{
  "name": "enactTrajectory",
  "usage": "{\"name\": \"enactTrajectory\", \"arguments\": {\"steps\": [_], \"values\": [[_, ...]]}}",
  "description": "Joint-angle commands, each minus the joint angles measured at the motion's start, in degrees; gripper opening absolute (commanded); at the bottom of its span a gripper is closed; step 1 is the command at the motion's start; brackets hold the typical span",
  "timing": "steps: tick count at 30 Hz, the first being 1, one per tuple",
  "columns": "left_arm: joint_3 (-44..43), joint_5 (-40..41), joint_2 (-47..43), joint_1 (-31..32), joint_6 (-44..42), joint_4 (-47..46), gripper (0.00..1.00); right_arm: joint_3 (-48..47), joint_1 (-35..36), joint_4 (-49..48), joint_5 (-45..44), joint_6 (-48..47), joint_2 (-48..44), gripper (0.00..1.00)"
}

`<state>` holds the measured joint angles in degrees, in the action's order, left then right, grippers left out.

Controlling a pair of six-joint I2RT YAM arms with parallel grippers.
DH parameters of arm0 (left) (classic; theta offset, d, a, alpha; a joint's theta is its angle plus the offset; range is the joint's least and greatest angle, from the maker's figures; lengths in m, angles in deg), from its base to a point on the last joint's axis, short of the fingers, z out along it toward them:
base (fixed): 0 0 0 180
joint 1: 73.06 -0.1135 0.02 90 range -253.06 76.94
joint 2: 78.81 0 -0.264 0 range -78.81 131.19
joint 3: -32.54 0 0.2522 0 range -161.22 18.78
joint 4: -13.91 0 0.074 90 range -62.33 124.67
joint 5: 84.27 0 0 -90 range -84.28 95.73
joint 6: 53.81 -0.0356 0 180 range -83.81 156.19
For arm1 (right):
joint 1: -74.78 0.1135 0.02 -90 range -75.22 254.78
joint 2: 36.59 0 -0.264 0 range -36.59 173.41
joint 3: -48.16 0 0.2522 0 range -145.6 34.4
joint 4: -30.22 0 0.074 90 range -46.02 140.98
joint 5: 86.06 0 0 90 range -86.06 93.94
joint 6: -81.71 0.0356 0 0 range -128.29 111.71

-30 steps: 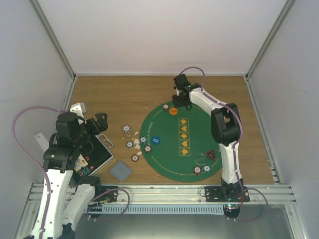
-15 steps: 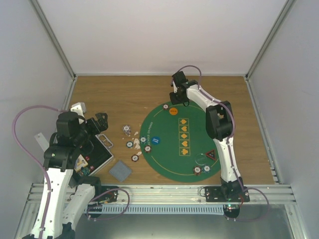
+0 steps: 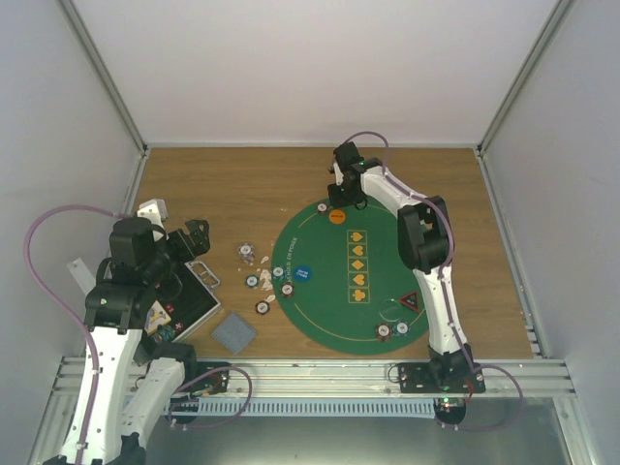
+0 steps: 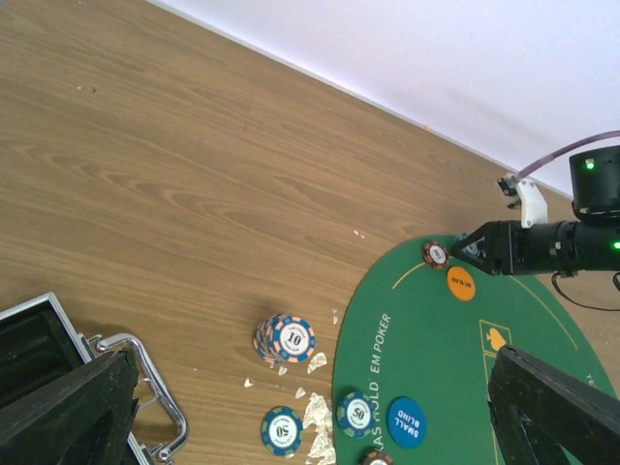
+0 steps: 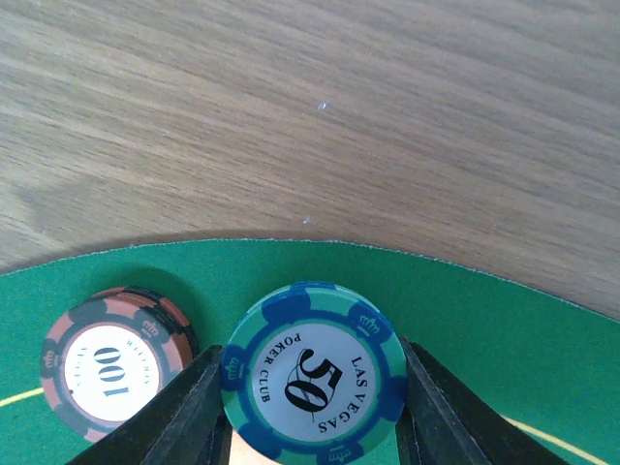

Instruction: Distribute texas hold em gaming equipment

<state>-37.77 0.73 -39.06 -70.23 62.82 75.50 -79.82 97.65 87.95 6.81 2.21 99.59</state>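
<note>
The left gripper [image 3: 176, 228] stands wide open near the case [image 3: 189, 295], holding nothing. At the mat's [image 5: 484, 329] far edge, the right gripper [image 3: 342, 194] pinches a chip [image 5: 312, 373] face up, just beside another [image 5: 108, 373]. A careless release could likely knock that neighbour. The chips read "LAS VEGAS POKER CLUB 50" and "100"; the blue disc [image 4: 406, 421] reads "SMALL BLIND".
</note>
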Motion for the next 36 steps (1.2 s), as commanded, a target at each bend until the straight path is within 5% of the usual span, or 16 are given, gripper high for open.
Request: {"name": "enactTrajectory", "arguments": {"steps": [1,25,36], "values": [[-0.1,0.3,-0.3,-0.5,0.8,-1.3,0.99,-1.6,0.2,1.1,0.8,-0.8,2.3,0.36],[-0.9,0.4,-0.6,-0.5,0.8,-1.1,0.99,-4.3,0.2,2.3,-2.2,1.4,-1.2,0.55],[-1.6,0.2,-1.2,-0.5,1.0,-1.2,0.99,3.3,8.5,-1.9,-1.6,0.1,-14.3,0.85]]}}
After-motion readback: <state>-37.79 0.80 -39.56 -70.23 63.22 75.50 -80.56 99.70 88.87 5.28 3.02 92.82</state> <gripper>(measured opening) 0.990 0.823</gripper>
